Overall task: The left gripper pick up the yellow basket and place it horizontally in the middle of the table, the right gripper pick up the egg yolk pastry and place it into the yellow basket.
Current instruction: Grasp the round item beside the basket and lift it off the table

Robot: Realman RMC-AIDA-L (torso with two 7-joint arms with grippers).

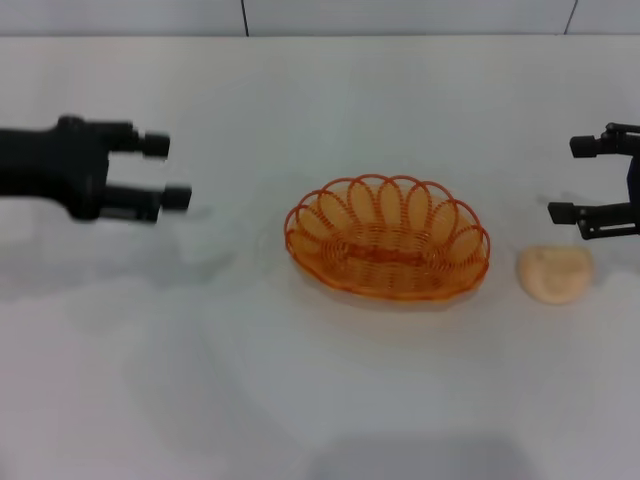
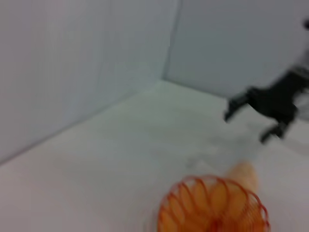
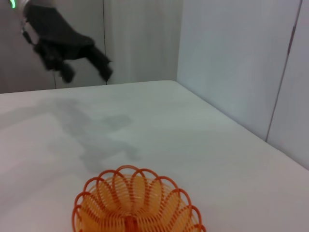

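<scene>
The yellow basket [image 1: 388, 238] lies flat and empty in the middle of the white table [image 1: 200, 380]; it also shows in the left wrist view [image 2: 215, 205] and the right wrist view [image 3: 137, 205]. The egg yolk pastry [image 1: 555, 272] rests on the table just right of the basket; in the left wrist view the pastry [image 2: 244, 172] lies behind the basket. My left gripper [image 1: 165, 172] is open and empty, held above the table well left of the basket, and shows far off in the right wrist view [image 3: 87, 72]. My right gripper [image 1: 575, 180] is open and empty, above and behind the pastry, also in the left wrist view [image 2: 253, 121].
A pale wall with panel seams [image 1: 245, 15] runs along the table's far edge. Wall panels also close the sides in the wrist views [image 3: 231, 58].
</scene>
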